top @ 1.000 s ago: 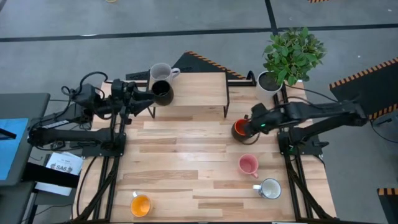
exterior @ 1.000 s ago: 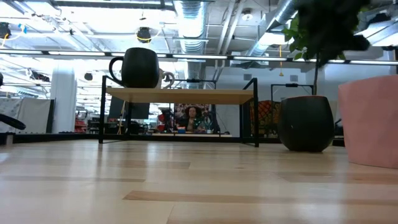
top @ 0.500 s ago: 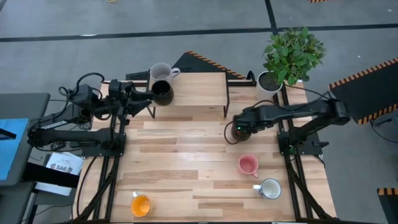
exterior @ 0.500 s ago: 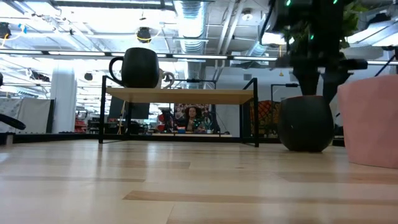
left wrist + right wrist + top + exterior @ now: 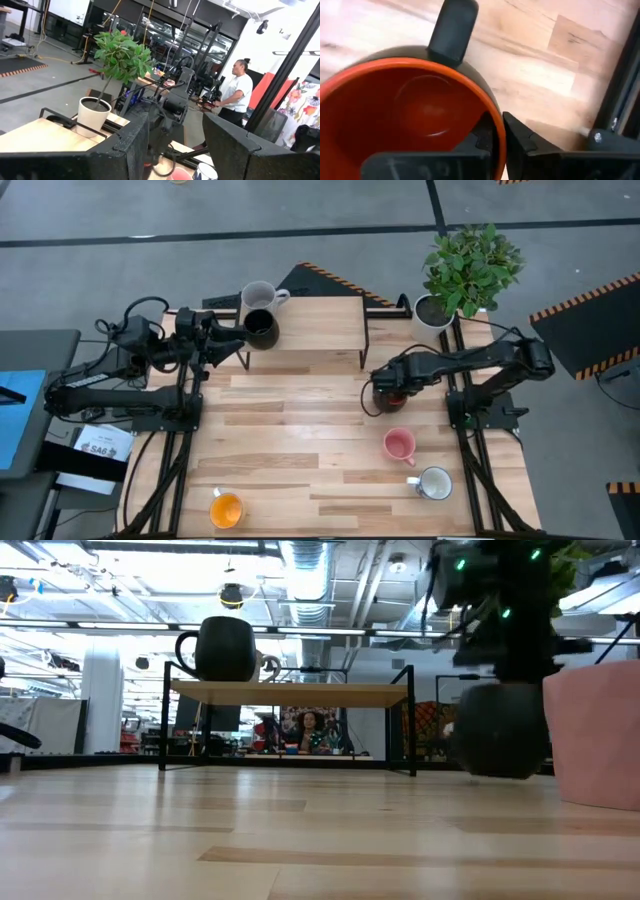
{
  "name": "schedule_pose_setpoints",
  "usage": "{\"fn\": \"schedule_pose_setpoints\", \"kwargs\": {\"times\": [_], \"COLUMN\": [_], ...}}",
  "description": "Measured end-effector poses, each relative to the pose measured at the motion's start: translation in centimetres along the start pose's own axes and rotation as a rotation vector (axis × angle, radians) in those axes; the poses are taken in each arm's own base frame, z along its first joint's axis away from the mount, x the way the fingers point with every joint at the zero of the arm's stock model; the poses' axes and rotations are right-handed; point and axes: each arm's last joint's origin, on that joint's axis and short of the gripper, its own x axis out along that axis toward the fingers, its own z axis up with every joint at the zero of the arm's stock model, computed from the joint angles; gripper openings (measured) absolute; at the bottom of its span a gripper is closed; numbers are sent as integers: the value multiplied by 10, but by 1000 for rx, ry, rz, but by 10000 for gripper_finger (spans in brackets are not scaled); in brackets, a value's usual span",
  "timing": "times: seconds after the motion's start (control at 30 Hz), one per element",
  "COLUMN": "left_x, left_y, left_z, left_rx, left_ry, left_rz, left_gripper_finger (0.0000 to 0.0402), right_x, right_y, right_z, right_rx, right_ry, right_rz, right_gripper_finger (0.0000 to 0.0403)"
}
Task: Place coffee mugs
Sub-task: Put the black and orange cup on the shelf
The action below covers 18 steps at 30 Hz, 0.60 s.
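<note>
My right pincer (image 5: 495, 136) was clamped on the red-orange mug's (image 5: 415, 107) rim; that thin, one-sided grip could slip near the shelf (image 5: 310, 325) leg.

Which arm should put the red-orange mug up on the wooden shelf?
The right. Its gripper is already clamped on the rim of the red-orange mug, beside the wooden shelf. The left gripper waits by the shelf's far end.

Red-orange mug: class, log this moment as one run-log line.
right claw: shut on red-orange mug rim, lifted by shelf | left claw: open near black mug on shelf
</note>
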Motion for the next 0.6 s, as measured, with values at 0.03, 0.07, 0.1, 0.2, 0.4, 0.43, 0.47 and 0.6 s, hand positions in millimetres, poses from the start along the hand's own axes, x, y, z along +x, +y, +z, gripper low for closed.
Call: {"fn": "schedule_pose_setpoints", "kwargs": {"times": [0.03, 0.07, 0.1, 0.2, 0.4, 0.43, 0.47, 0.6], "left_x": [0, 0, 0, 0, 0, 0, 0, 0], "left_y": [0, 0, 0, 0, 1, 1, 1, 1], "left_z": [0, 0, 0, 0, 0, 0, 0, 0], "left_rx": [0, 0, 0, 0, 1, 1, 1, 0], "left_ry": [0, 0, -1, -1, -13, -13, -13, -12], "left_rz": [0, 0, 0, 1, 26, 27, 27, 27], "left_gripper_finger": [171, 171, 171, 171, 171, 171, 171, 171], "right_x": [-8, -17, -26, -65, -165, -177, -187, -210], "right_y": [-3, -7, -10, -19, -16, -11, -5, 23], "right_z": [-1, -1, -2, 2, 34, 42, 52, 101], "right_rx": [-26, -31, -46, -109, -150, -165, -189, -235], "right_ry": [-6, -11, -9, -32, -240, -281, -332, -515], "right_rz": [13, 25, 40, 123, 447, 469, 480, 472], "right_gripper_finger": [41, 41, 41, 41, 41, 41, 41, 41]}}
